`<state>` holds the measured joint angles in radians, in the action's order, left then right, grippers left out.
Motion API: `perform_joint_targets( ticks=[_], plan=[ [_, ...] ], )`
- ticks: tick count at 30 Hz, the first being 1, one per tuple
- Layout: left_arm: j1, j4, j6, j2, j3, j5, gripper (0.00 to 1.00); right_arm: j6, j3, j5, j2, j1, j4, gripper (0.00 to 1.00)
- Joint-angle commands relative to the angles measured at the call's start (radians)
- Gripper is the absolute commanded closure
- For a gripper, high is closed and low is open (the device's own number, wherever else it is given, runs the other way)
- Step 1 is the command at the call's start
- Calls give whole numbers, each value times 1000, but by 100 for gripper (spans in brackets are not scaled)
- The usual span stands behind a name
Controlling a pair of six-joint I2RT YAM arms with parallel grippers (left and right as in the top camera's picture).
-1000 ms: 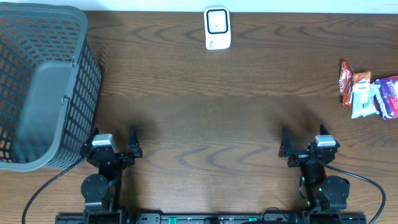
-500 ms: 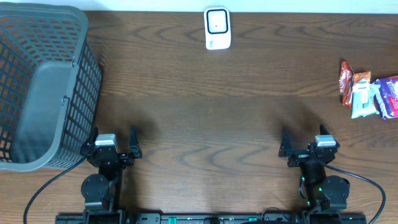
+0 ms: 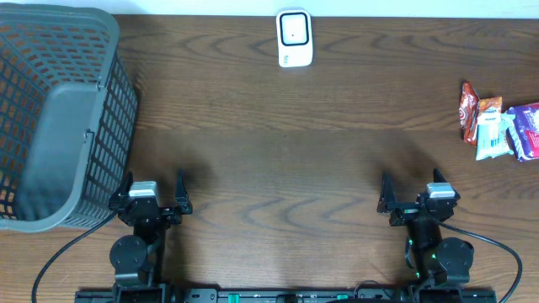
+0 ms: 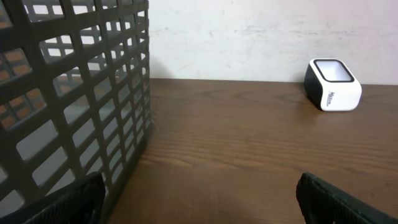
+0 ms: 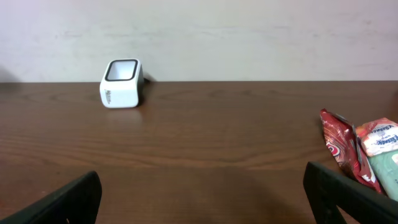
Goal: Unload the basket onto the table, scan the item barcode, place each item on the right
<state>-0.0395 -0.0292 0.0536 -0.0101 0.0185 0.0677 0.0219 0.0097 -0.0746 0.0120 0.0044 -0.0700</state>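
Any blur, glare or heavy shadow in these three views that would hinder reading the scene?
Overhead: sharp and evenly lit, with soft shadows on the table ahead of the left gripper and right gripper. Left wrist: basket mesh slightly soft up close, scanner crisp. Right wrist: no glare, snack packets clear but cut by the right edge; fingers dark and blurred in the lower corners.

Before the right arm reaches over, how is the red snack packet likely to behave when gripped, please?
The red snack packet looks like thin crinkled film, probably light and floppy. Its glossy surface may slip. It seems to touch the white packet beside it; pushing likely shifts both.
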Motion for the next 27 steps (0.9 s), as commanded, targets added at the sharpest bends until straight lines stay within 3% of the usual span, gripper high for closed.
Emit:
perform_joint_targets(
  ticks=[1, 27],
  plan=[
    [-5, -41, 9, 8, -14, 3, 2, 15, -4, 5, -6, 9, -1, 1],
    [-5, -39, -18, 8, -14, 10, 2, 15, -4, 5, -6, 9, -1, 1]
  ],
)
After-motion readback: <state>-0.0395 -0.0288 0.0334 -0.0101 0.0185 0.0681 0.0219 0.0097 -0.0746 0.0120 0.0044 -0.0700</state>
